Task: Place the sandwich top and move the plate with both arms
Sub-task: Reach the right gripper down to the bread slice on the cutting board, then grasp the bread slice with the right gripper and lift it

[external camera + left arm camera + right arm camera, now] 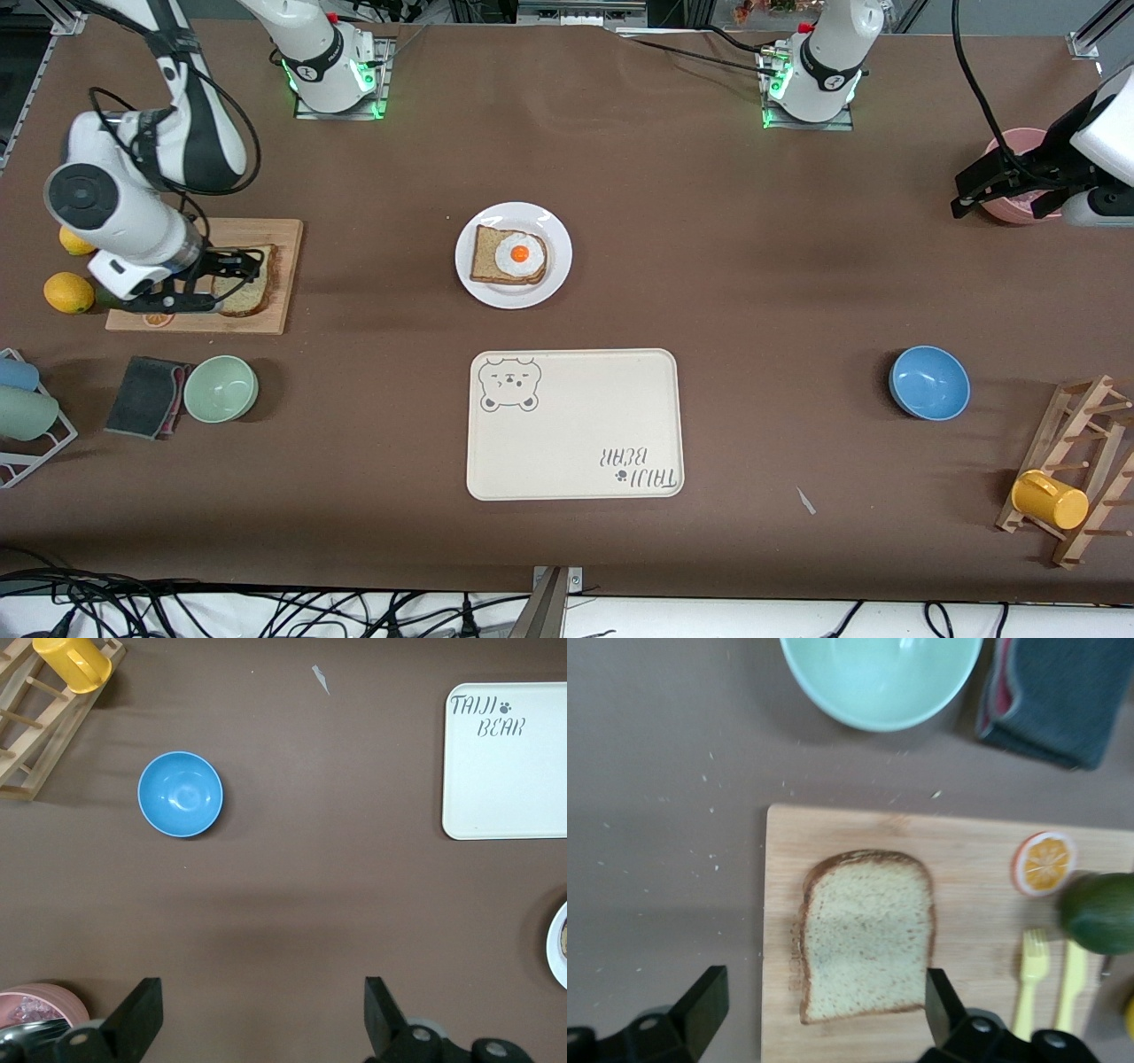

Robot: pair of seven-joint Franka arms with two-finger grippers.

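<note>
on the cutting board (266,310), toward the right arm's end of the table: sandwich top (868,943), light brown slice, darker crust, lying flat. right gripper (819,1014) hovers over it, jaws wide, nothing held. you are at the pickup step; next, lower and close. left gripper (261,1019) waits, wide, empty. plate (469,275) mid-table, carrying the egg slice (509,255).

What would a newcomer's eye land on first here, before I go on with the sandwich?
Probably the fried egg, bright on a bread slice on the white plate mid-table, with the cream bear tray nearer the camera. Next, the right gripper, open low over the plain bread slice on the wooden board at its end of the table. The left gripper waits open by a pink bowl.
</note>
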